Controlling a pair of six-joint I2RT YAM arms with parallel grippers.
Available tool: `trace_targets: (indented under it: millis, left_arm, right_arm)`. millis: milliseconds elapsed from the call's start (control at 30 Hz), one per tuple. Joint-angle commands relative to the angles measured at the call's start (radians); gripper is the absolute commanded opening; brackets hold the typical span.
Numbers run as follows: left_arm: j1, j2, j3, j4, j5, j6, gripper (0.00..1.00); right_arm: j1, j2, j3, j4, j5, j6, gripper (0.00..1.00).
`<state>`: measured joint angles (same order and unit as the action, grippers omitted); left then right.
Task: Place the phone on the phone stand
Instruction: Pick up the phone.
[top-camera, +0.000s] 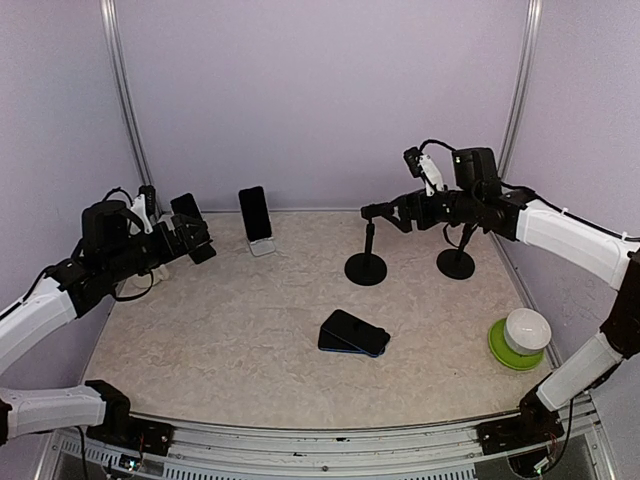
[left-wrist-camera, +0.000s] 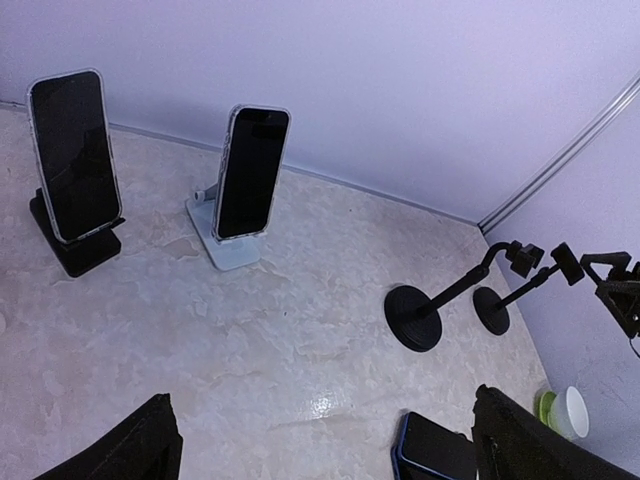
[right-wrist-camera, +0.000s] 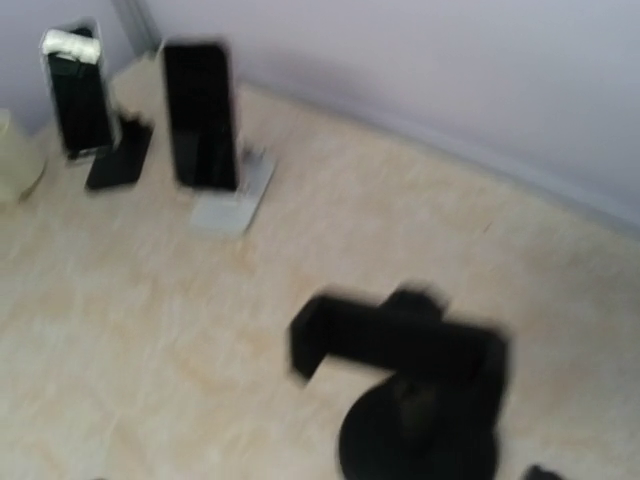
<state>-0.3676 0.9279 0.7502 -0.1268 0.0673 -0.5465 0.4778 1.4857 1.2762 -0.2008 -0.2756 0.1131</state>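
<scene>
**Phone flat on the desk, stands waiting**

The task has barely begun, as far as I can see. The phone (top-camera: 353, 333) lies flat on the desk (top-camera: 230, 330), well apart from both claws: ahead and to the right of the left claw (left-wrist-camera: 322, 410), and below the right claw (top-camera: 392, 212) toward the near edge. There may be a second handset under it; I cannot tell.

The left claw hangs open with nothing between its fingers (left-wrist-camera: 130, 450). The right claw hovers just to the right of the clamp of the stand (top-camera: 366, 265), with a second stand (top-camera: 456, 262) just beyond. Its wrist view is blurred, but it is open. Neither black stand holds anything.

Two upright phones (left-wrist-camera: 250, 172) are propped on their own holders, ahead of the left claw. What is left, I judge, is everything: pick up, carry, seat.

No brand, label or writing is readable; every screen is dark.
</scene>
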Motion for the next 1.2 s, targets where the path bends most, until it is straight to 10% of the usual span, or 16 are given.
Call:
trace_targets:
  millis: [0,1167]
  left_arm:
    - [0.031,0.013,-0.009,0.028,0.022,-0.016,0.99]
    - [0.041,0.029,-0.072,0.028,0.016,-0.029,0.99]
  right_arm:
    - [0.036,-0.047,-0.038,-0.073,-0.041,-0.082,0.98]
    - [0.334,0.376,0.206,-0.428,0.158,-0.208,1.0]
